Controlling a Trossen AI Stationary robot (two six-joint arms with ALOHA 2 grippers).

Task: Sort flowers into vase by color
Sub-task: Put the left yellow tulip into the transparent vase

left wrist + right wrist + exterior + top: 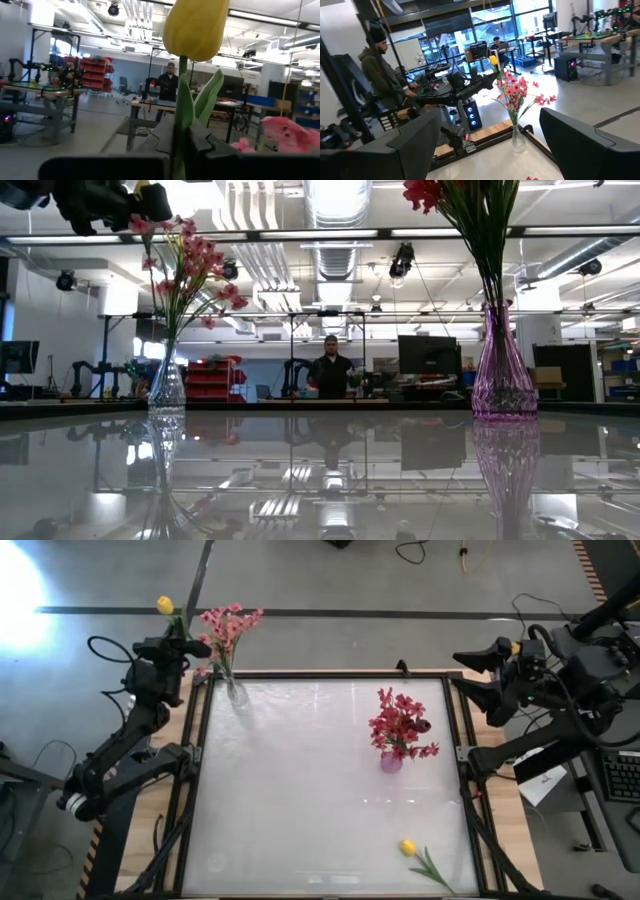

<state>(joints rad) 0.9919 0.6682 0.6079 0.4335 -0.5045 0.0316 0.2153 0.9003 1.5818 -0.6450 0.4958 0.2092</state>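
At the near edge of the glossy, reflective table [320,830] a yellow tulip [408,848] lies flat, its rounded bud pointing toward the table's middle and its thin green stem and narrow leaves trailing to the near right corner. Nothing touches it.

Farther in, on the right half of the table, a purple ribbed glass vase [503,380] with a flared foot and slim neck stands upright, holding a dense spray of red blossoms [400,726] on green stems. In the far left corner a clear glass vase [166,388] of the same waisted shape stands upright, carrying a looser spray of pink blossoms [228,628] that leans out past the table's far edge.

The left gripper [172,638] is raised beside that corner, just outside the table's dark frame and near the pink spray. Its jaws are closed on the stem of a second yellow tulip [195,27], held upright; the smooth egg-shaped bud stands above the jaws with a broad green leaf beside the stem.

The right gripper [480,673] waits off the table's far right corner, well apart from the red flowers, its jaws wide apart with nothing between them.

Beyond the table, in the workshop, a person [331,370] stands at a bench.
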